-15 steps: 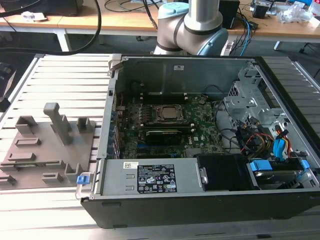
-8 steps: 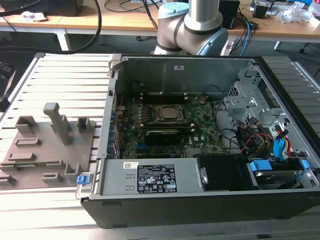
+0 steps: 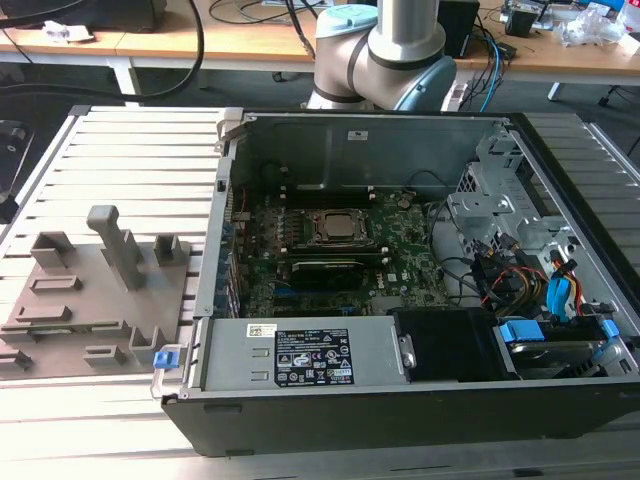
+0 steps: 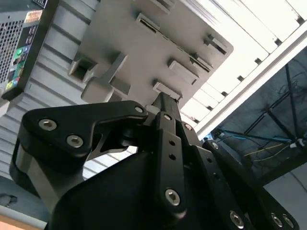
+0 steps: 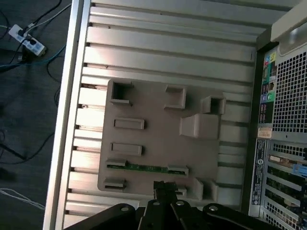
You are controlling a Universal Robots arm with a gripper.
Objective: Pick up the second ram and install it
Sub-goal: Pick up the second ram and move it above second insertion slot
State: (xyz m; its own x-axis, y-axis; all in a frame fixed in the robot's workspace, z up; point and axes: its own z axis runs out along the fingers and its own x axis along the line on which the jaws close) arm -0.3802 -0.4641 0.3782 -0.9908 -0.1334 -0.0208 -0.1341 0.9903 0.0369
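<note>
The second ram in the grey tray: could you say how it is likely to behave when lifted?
The second ram looks thin and board-like, so it is probably stiff and light. It sits in a slot of the grey tray, so it may bind if pulled askew.

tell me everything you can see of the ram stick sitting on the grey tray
In the first wrist view the ram stick shows as a thin, long, narrow green circuit-board strip. It rests in the grey plastic tray, spanning between two low grey blocks that hold its ends, and looks straight and undamaged. The pincer hangs near its middle, and a strip of tray shows between them. Its chips and contacts are too fine to make out.
</note>
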